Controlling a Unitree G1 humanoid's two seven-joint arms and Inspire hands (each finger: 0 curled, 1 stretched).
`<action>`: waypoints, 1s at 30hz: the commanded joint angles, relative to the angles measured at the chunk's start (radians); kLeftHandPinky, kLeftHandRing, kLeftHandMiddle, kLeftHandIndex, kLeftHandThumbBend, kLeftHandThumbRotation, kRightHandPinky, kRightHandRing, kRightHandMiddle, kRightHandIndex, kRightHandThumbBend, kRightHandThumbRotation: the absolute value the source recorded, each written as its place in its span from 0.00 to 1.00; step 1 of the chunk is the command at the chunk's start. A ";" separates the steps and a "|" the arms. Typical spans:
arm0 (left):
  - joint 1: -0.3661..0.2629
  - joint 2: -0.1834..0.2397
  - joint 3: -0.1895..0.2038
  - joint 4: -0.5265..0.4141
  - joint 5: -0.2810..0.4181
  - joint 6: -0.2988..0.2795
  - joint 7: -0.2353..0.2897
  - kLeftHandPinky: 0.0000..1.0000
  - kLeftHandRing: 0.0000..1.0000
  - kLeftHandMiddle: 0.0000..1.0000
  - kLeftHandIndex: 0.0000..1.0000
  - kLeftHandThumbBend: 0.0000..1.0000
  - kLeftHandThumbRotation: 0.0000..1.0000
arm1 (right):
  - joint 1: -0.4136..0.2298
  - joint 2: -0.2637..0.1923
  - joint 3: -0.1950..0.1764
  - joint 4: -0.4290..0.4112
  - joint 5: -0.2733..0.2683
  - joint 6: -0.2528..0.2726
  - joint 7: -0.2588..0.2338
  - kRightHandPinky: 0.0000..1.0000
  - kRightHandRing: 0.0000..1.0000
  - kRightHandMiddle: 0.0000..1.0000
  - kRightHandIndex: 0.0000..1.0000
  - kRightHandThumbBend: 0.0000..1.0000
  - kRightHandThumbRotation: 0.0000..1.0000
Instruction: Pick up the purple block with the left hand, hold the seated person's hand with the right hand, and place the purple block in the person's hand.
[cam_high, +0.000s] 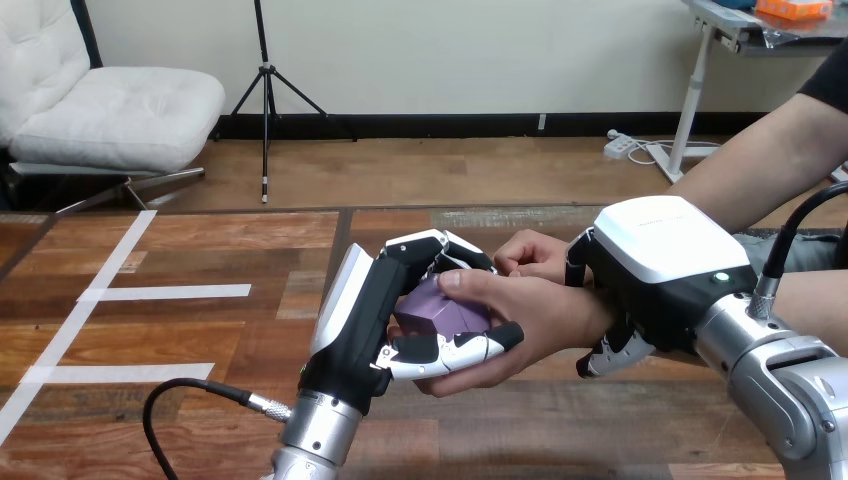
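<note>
The wooden table (180, 350) lies bare under the exchange, which takes place just above its near middle. Our left hand (365, 310) is clamped on the purple block (440, 310), fingers curled over its top and thumb closed beneath it. The block sits inside the person's hand (540, 320), whose palm cups it from the right; the person's thumb lies on the block's upper face, and their fingers reach under our thumb. Our right hand (660, 260) wraps the person's wrist, with fingers hooked over its upper side and the thumb below it.

We judge the step in hand to be the release. To do it well, we should uncurl the left fingers slowly and evenly so the block settles into the palm rather than tipping off its edge. The thumb should clear last, since it lies between the block and the person's fingers. The right hand's grip on the wrist should be steady but light, keeping the palm level. Farther out, white tape lines (165, 292) mark the table's left part, well apart from all this.
</note>
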 joint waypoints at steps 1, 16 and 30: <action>-0.026 -0.014 -0.017 -0.030 -0.003 0.001 -0.017 0.32 0.38 0.46 0.50 0.72 0.00 | -0.049 0.007 -0.015 -0.010 0.012 -0.017 -0.037 0.22 0.29 0.38 0.50 0.77 0.00; -0.022 -0.011 -0.016 -0.038 -0.010 0.009 -0.032 0.32 0.39 0.46 0.50 0.72 0.01 | -0.041 0.006 -0.015 -0.006 0.002 -0.025 -0.056 0.19 0.26 0.35 0.57 0.79 0.00; -0.020 -0.004 -0.017 -0.057 -0.001 0.039 -0.051 0.32 0.40 0.48 0.51 0.72 0.05 | -0.028 0.001 -0.015 -0.012 -0.020 -0.030 -0.067 0.30 0.41 0.50 0.65 0.81 0.00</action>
